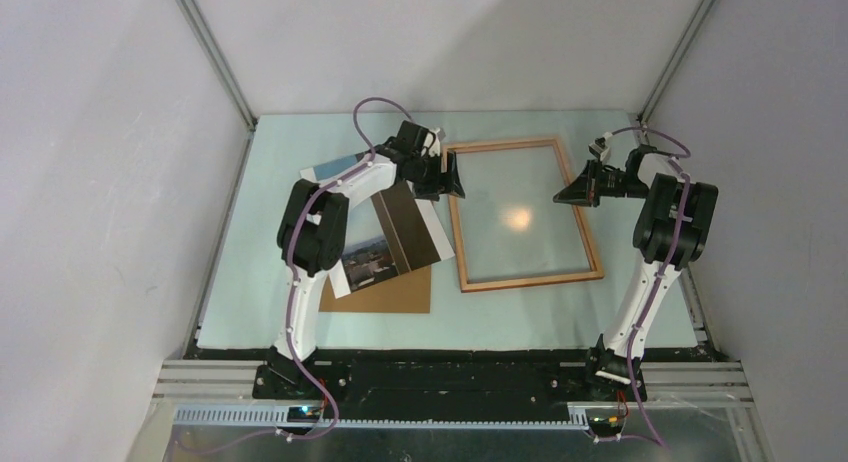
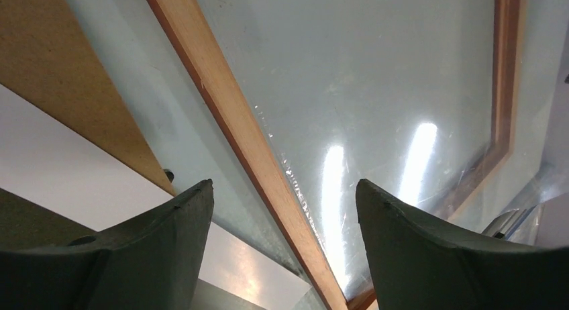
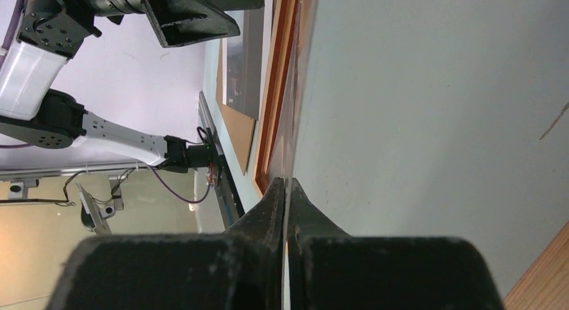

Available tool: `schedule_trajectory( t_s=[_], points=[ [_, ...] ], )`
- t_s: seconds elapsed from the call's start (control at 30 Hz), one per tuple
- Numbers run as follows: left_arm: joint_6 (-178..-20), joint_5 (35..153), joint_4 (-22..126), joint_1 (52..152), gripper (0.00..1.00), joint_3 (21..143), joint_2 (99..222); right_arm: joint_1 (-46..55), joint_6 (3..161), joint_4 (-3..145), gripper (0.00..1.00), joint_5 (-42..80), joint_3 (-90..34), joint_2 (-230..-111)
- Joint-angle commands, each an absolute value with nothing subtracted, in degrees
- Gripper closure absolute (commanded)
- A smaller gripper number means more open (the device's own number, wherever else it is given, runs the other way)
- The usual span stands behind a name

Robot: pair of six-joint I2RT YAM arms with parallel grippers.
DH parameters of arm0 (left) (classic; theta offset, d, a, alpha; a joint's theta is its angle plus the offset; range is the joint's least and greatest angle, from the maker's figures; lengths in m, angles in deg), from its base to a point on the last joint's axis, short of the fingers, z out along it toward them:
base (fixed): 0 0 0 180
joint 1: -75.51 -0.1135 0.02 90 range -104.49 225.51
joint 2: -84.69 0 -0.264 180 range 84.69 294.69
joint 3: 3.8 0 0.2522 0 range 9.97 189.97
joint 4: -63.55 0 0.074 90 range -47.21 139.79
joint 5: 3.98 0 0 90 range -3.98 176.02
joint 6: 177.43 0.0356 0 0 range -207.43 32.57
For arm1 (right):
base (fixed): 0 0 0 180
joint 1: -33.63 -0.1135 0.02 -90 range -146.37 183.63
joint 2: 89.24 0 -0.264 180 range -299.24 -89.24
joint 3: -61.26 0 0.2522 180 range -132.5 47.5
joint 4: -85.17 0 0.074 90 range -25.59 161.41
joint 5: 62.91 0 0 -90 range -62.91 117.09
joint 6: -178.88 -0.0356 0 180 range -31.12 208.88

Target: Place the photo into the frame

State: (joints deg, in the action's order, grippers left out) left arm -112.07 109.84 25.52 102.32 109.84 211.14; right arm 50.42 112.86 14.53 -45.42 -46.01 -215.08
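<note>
The orange-brown wooden frame (image 1: 467, 237) lies flat mid-table with a glossy clear pane (image 1: 520, 217) in its opening. My left gripper (image 1: 455, 174) is open and empty. In the left wrist view it (image 2: 283, 186) straddles the frame's left rail (image 2: 248, 142) from above. My right gripper (image 1: 572, 194) is at the frame's right rail, shut on the thin edge of the clear pane (image 3: 290, 142). The photo (image 1: 390, 232) lies face up left of the frame, partly under my left arm, and it rests on the backing board.
A flat brown backing board (image 1: 385, 292) lies under the photo's near end, and it also shows in the left wrist view (image 2: 60, 75). Grey enclosure walls stand close on the left, right and back. The arm bases sit at the near edge.
</note>
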Motion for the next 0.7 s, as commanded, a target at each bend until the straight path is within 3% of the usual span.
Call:
schedule_trajectory(
  t_s=[0.0,0.33,0.67],
  points=[
    [-114.6,109.5,28.6,102.9,0.18,111.5,211.2,49.8,110.0,17.2,1.00,-47.6,-44.4,-215.4],
    [-114.3,108.4,30.0,103.4,0.21,108.8,210.7,49.0,104.8,21.4,1.00,-46.8,-41.4,-214.8],
    [-114.3,108.4,30.1,103.4,0.33,105.5,209.8,49.1,98.2,29.2,1.00,-45.7,-35.6,-212.8]
  ],
)
